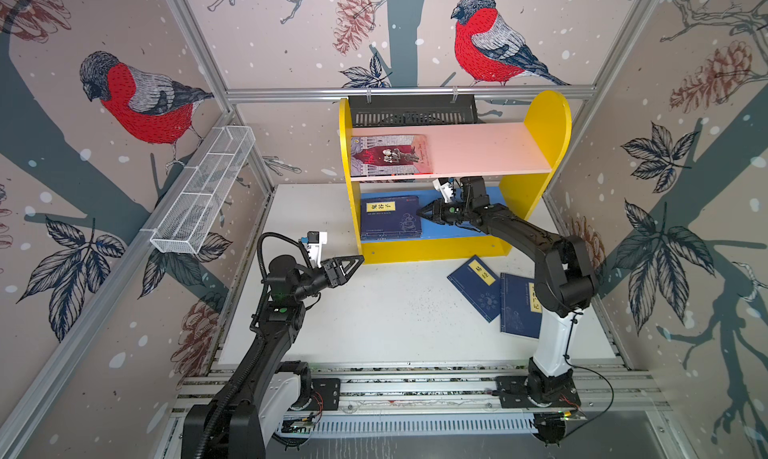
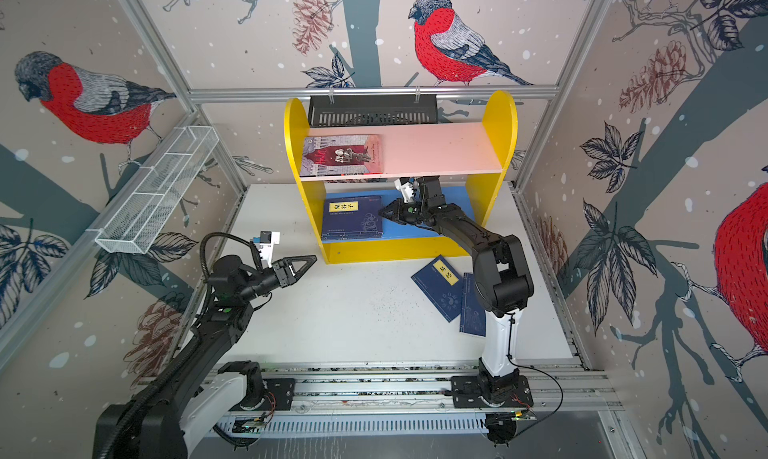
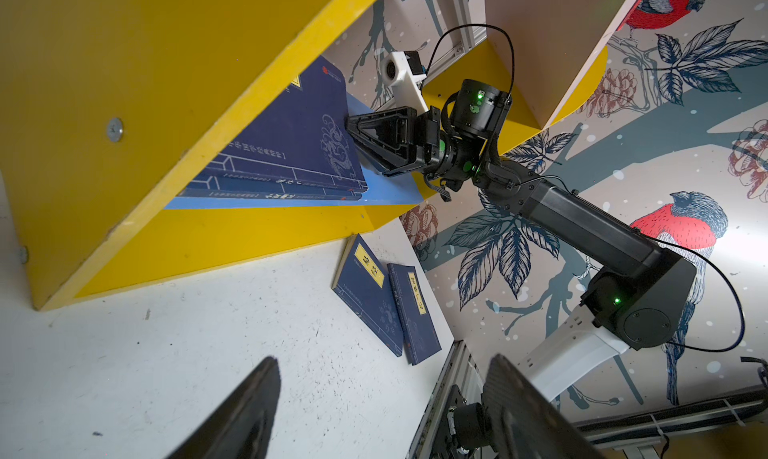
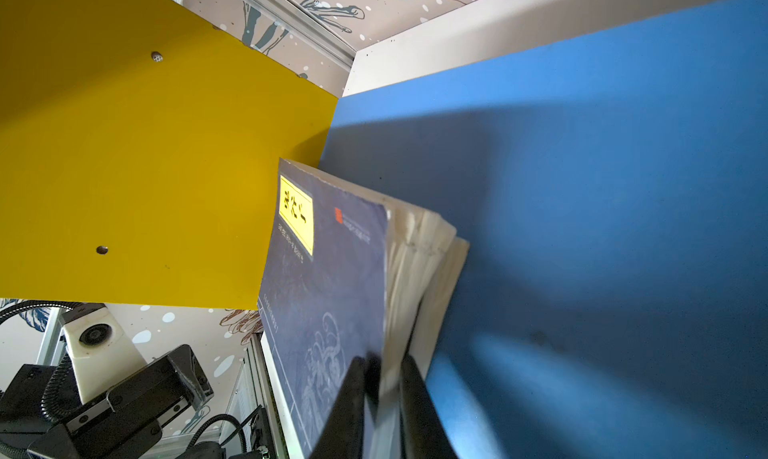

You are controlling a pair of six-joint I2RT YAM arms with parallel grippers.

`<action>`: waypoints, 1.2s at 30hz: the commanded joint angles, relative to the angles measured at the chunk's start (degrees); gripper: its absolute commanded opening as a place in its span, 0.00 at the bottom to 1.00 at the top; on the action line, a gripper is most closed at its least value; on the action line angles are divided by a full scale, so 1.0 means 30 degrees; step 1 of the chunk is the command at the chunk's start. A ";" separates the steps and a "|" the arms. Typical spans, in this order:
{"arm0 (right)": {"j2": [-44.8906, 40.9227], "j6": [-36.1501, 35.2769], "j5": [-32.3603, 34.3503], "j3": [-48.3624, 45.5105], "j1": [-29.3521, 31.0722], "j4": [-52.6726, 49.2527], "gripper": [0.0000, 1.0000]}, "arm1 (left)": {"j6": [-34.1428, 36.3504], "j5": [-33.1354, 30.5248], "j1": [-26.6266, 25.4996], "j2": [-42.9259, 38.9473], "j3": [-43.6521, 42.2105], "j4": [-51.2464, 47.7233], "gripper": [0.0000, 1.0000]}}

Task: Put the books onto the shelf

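The yellow shelf (image 1: 544, 120) stands at the back. A red and grey book (image 1: 390, 155) lies flat on its pink upper board. Two navy books (image 1: 390, 218) lie stacked at the left end of the blue lower board (image 4: 582, 187). My right gripper (image 4: 384, 363) reaches in under the pink board and is shut on the page edge of the upper navy book (image 4: 328, 278), which is tilted up. Two more navy books (image 1: 476, 286) (image 1: 519, 307) lie on the white table, partly under the right arm. My left gripper (image 1: 359, 259) hovers open and empty by the shelf's front left corner.
A white wire basket (image 1: 203, 191) hangs on the left wall. A black slotted tray (image 1: 411, 110) hangs behind the shelf. The arms' base rail (image 1: 415, 390) runs along the table's front edge. Bare white table (image 1: 374, 320) lies between the two arms.
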 commanded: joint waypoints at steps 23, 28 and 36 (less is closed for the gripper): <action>-0.0369 -0.1379 -0.0845 0.0638 -0.0276 -0.1105 0.01 | -0.0092 0.0172 0.0058 -0.0270 -0.0098 0.0519 0.79; -0.0354 -0.1381 -0.1038 0.0667 -0.0337 -0.1033 0.01 | -0.0113 0.0200 0.0101 -0.0298 -0.0104 0.0511 0.79; -0.0233 -0.1527 -0.1499 0.0784 -0.0195 -0.1082 0.00 | -0.0123 0.0170 0.0133 -0.0319 -0.0100 0.0514 0.79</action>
